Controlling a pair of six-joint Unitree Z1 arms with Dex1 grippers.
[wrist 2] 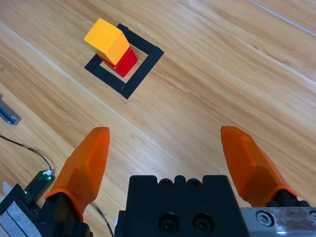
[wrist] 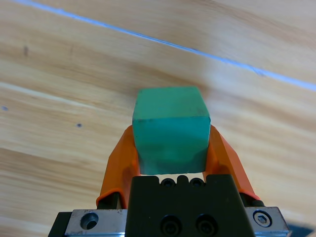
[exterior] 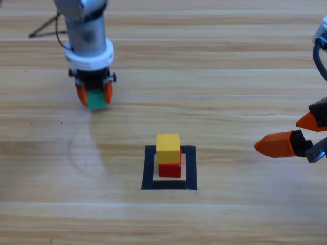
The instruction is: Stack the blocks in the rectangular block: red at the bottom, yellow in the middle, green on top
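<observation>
Squarely, the left gripper (exterior: 94, 95) clamps the plain teal-green cube (exterior: 97, 99); right gripper (exterior: 286, 133) gapes wide.

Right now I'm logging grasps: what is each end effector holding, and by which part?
The left end effector clamps the small teal-green cube by two opposite side faces. The right end effector is open and holds nothing.
</observation>
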